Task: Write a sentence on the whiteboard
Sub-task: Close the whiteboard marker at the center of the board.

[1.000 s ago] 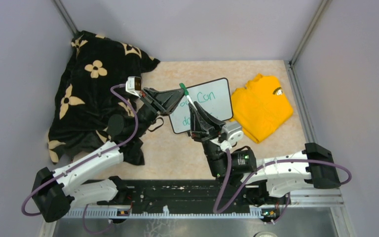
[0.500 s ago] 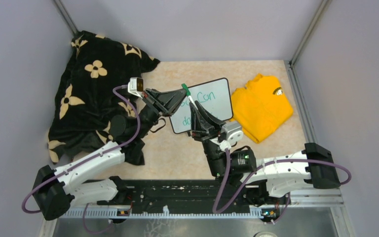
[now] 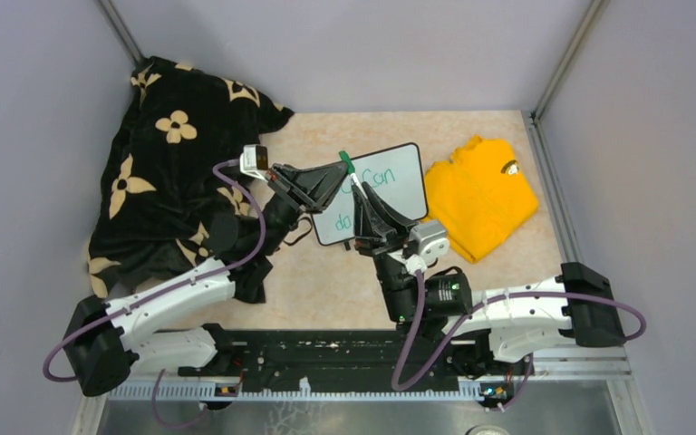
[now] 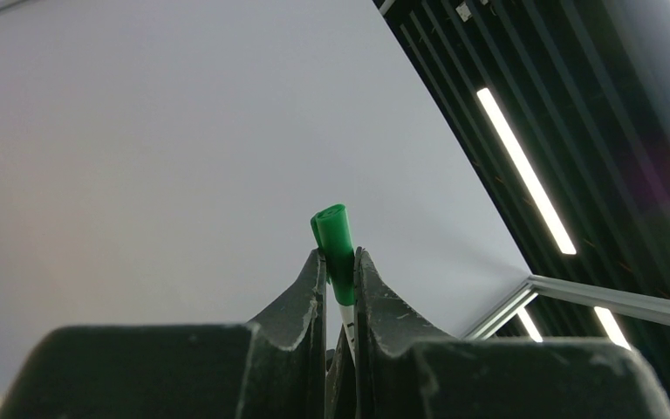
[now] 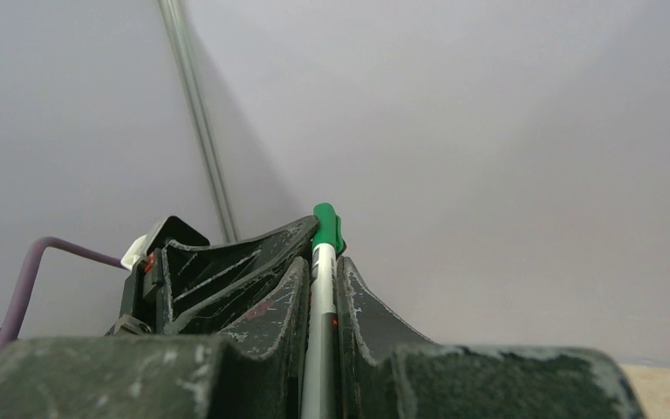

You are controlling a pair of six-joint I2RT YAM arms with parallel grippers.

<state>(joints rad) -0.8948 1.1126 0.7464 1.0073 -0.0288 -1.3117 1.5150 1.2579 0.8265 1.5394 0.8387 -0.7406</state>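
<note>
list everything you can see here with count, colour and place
whiteboard: 1, white with black frame and green writing, table centre
marker: 1, white with green cap, over the whiteboard's left part
shirt: 1, yellow, right of the whiteboard
blanket: 1, black with cream flowers, far left corner
table: 1, beige, under it all
left gripper: 1, black, shut on the marker's cap
right gripper: 1, black, shut on the marker's barrel

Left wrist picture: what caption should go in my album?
Left hand pinching the green cap of a marker, pale wall behind.
</note>
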